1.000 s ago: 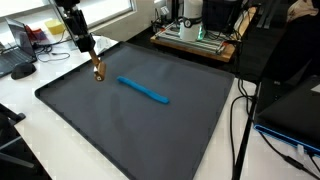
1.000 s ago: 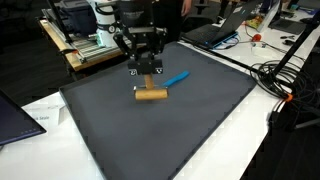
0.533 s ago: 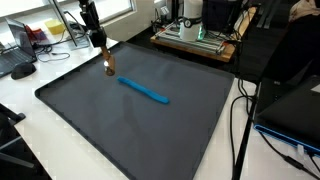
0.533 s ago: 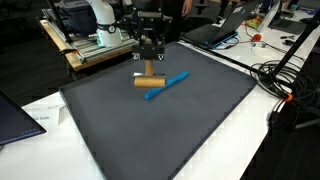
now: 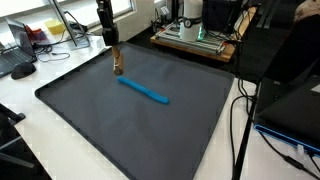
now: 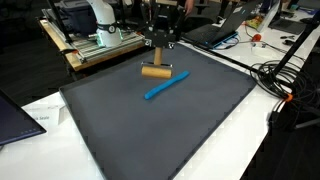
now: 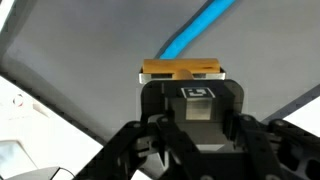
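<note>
So the gripper (image 6: 160, 34) is clenched on a wooden roller (image 6: 155, 71), fingers pinching it by the handle; in the wrist view the roller (image 7: 181, 68) sits crosswise right at the fingertips; it hangs over the far part of the grey mat (image 6: 170, 130), near the edge; a blue stick (image 6: 166, 85) lies flat on the mat at roughly 5 o'clock from the roller in both exterior views, close by but not touching; in the wrist view the stick (image 7: 200, 28) shows at 1 o'clock.

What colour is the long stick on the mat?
The stick is bright blue, clearest in an exterior view.
</note>
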Controlling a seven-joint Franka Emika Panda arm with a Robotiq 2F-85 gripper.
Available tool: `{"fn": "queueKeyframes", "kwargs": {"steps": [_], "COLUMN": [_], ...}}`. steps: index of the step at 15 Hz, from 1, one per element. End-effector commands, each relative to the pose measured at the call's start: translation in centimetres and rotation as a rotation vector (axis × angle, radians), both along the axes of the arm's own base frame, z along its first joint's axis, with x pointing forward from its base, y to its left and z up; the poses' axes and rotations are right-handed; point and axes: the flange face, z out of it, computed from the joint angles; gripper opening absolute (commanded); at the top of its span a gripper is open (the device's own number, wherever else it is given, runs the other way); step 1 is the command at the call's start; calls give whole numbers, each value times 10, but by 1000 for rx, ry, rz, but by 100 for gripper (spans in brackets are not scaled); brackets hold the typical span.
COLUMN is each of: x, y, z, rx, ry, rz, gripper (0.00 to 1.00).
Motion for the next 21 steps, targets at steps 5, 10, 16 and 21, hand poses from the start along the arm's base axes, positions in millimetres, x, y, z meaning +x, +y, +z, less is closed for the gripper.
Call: {"fn": "queueKeyframes", "kwargs": {"steps": [5,10,16,21], "x": [-26,-37,-48,-59], "y": [80,131,190,236], "z": [8,4,1,-4], "rx": [-89,-108,-137,-178], "ry": [-70,-84,-117,-146], "rz": [6,14,44,93], "gripper": [22,22,22,22]}}
